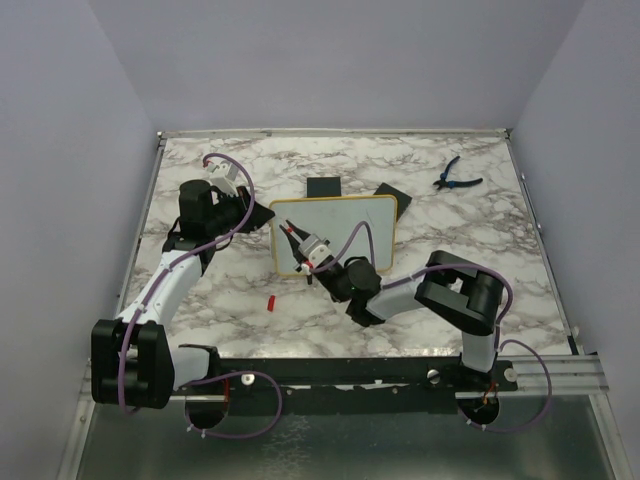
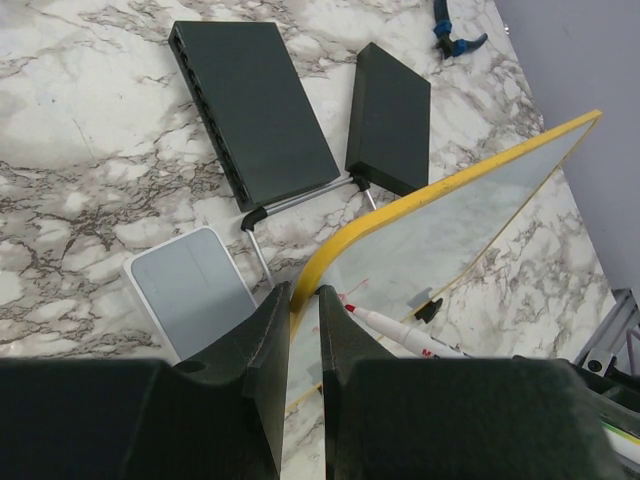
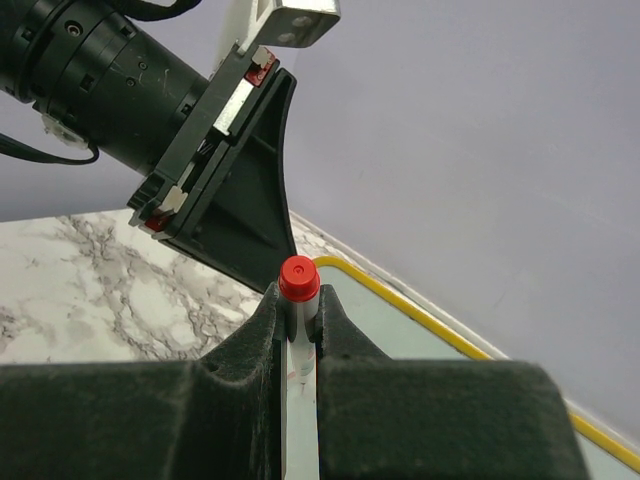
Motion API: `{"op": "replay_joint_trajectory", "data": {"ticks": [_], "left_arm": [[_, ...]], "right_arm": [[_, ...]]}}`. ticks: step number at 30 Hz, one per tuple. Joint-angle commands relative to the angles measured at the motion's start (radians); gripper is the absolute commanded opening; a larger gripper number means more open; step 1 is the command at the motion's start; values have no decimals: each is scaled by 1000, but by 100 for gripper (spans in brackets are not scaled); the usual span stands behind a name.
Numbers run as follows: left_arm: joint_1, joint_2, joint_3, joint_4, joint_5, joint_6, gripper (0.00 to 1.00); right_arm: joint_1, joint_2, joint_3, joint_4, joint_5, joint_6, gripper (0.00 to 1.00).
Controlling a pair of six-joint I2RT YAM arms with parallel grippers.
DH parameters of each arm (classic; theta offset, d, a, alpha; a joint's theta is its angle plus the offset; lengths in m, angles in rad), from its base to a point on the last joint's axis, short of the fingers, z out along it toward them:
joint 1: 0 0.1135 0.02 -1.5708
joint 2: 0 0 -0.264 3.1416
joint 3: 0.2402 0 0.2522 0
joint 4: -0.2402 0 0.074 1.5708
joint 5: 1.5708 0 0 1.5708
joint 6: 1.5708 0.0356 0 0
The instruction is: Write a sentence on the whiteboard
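The whiteboard (image 1: 345, 232) stands tilted on the marble table, with a white face and a yellow frame. My left gripper (image 1: 264, 215) is shut on its left yellow edge (image 2: 318, 268), one finger on each side. My right gripper (image 1: 296, 243) is shut on a white marker (image 2: 415, 340). The marker's red tip (image 2: 350, 308) rests at the board's upper left, close to the left fingers. In the right wrist view the marker's red end (image 3: 299, 278) sticks out between my right gripper's (image 3: 299, 300) fingertips. Of the sentence I see only faint red marks (image 2: 372, 291) by the tip.
Two flat black boxes (image 2: 255, 105) (image 2: 390, 115) lie behind the board. A grey-white pad (image 2: 190, 290) sits beside my left fingers. Blue pliers (image 1: 455, 178) lie at the far right. A small red cap (image 1: 270, 302) lies on the table in front of the board.
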Motion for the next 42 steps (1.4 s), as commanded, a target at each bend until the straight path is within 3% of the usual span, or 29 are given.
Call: {"op": "replay_joint_trajectory", "data": {"ticks": [1,14,42], "left_arm": [[-2,-17,22,10,0,6,11],[-2,-15,22,11,0,6,11],[-4,-21,21,11,3,5,11]], "right_arm": [[0,14,-33,214,13,6,1],[0,-18,-89,215,44,-21,1],[-3,12,17,214,17,-74,1]]}}
